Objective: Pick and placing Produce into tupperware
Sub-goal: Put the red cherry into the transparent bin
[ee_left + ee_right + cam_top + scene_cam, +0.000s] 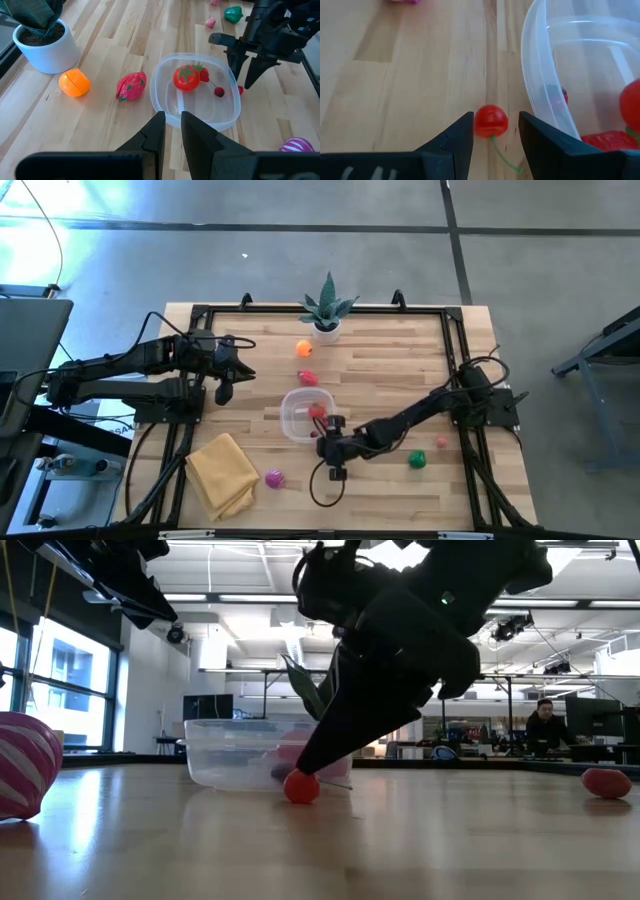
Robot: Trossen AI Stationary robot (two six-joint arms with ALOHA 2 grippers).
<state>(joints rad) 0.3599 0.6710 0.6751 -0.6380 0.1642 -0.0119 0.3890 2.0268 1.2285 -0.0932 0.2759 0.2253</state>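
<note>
I see my right pincer [495, 131] parted around a glossy round cherry [491, 121] on the planked wooden desk [405, 90], beside the clear round tupperware [540, 85]; left pincer [172, 131] nearly closed, empty.

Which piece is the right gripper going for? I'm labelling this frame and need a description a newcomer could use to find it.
Start at the round clear tupperware mid-table, which already holds a tomato. Just outside its wall, on the bare wood, the right gripper points down with open fingers either side of a small red cherry. It is the tiniest red ball there, with a thin green stem, unlike the larger orange beyond.
</note>
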